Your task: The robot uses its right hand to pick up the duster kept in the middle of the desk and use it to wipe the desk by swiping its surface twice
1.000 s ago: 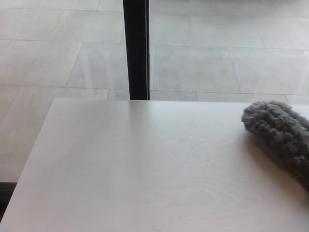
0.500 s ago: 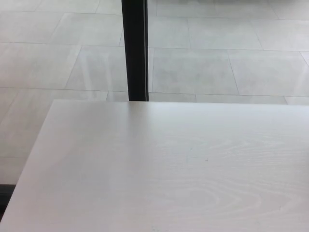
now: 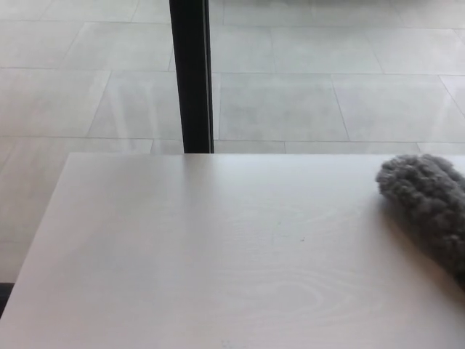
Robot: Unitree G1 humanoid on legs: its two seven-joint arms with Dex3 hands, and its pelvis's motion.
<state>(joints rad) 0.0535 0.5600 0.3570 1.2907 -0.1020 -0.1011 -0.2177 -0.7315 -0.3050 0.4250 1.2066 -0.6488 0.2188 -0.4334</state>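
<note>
So the fluffy grey chenille duster head (image 3: pixel 427 207) is back in the picture, poking in from the right edge and lying on the pale wood-grain bench (image 3: pixel 218 262) near its far right corner. Half a second ago the bench was totally bare, no duster in sight, and a second ago it sat in pretty much this same spot. My read is that it swung out to the right and has now come back in, which looks a lot like a wiping stroke going back and forth. The camera has also drifted a bit: the black vertical window post (image 3: pixel 191 73) and the bench's left edge sit slightly differently than before, so not all of that shift is the duster itself.

Neither hand shows up anywhere. The duster's handle runs off the right side of the frame, so presumably the right hand is holding it out there, but I can't tell from this how its fingers are set. Left hand is just not visible at all.

Beyond the bench it's only light grey floor tiles (image 3: pixel 327 94) behind glass. I'd guess we're somewhere in the swiping part of the job, though whether this is the first or second pass I can't say.
</note>
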